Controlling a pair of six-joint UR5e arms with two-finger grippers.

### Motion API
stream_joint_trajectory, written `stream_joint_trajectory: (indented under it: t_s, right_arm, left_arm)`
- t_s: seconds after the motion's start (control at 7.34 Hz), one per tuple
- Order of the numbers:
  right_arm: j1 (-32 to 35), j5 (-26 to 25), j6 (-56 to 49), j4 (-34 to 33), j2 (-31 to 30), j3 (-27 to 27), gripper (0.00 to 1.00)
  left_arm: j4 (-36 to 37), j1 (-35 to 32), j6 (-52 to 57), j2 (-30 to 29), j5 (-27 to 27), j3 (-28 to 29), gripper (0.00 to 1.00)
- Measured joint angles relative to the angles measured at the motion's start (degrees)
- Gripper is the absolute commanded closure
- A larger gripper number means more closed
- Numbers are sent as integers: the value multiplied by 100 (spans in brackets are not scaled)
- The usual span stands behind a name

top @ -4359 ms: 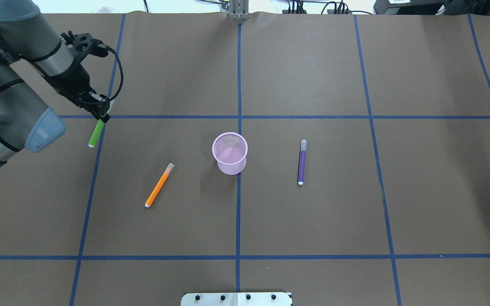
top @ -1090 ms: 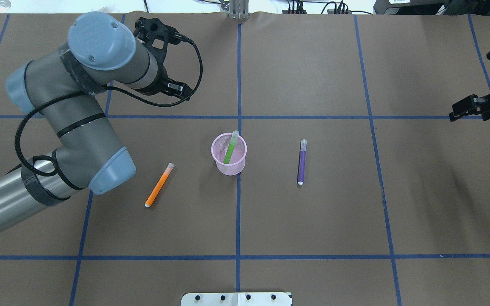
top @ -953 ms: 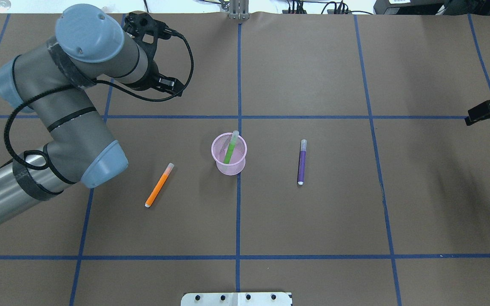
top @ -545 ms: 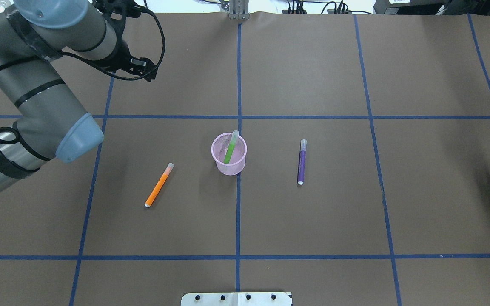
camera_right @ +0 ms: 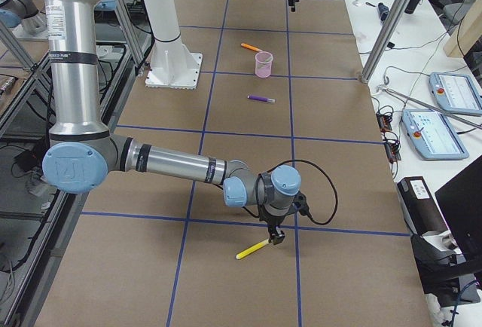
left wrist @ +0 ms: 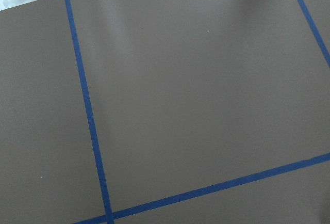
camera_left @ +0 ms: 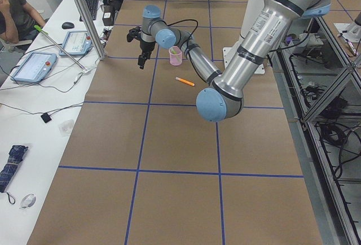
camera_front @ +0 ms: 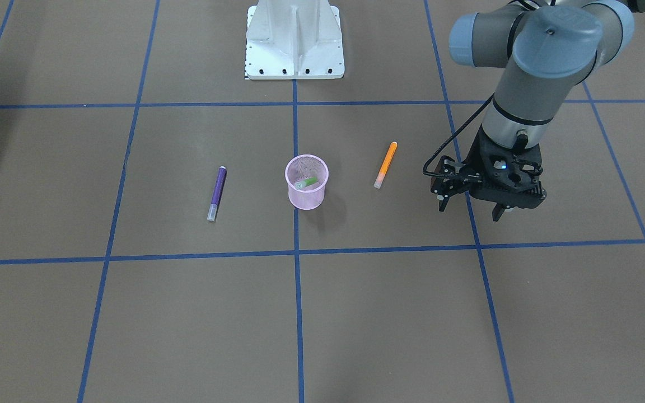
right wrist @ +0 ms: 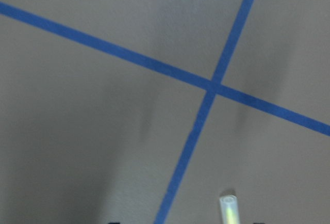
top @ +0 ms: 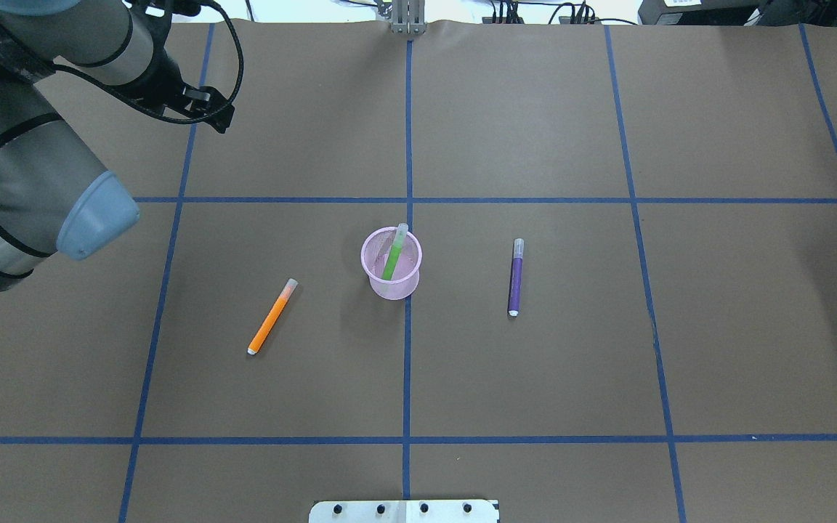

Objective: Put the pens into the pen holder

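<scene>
The pink mesh pen holder [top: 397,288] [camera_front: 307,199] stands at the table's middle. A green pen [top: 391,259] leans inside it, cap up. An orange pen [top: 272,317] [camera_front: 385,164] lies to its left and a purple pen [top: 515,277] [camera_front: 217,192] to its right. My left gripper [camera_front: 470,210] [top: 209,110] is open and empty, above the table far left of the cup. My right gripper [camera_right: 276,236] is off the overhead view, right over one end of a yellowish pen [camera_right: 252,249] [right wrist: 228,209]. It is open.
Blue tape lines grid the brown table cover. The robot's white base plate [camera_front: 294,39] [top: 404,511] sits at the near edge. A side table with teach pendants [camera_right: 444,93] and metal posts [camera_right: 392,18] runs along the far edge.
The left arm drew back up and to the left, away from the cup, leaving the green pen in it. The right gripper moved out of the overhead view to the right.
</scene>
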Motion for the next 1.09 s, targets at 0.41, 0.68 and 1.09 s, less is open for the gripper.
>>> stream_joint_trajectory:
  t_s: [0.41,0.68,1.09]
  right_arm:
    - [5,8,-211,3,60,-470,30]
    - [4,25,-203,18,127,-617,30]
    - [0,29,-227,27,148,-717,38]
  left_arm:
    - [-4,13,7,5,-10,-9,6]
    - [-4,21,8,6,-11,-9,6]
    - [-6,31,7,6,-11,-5,6]
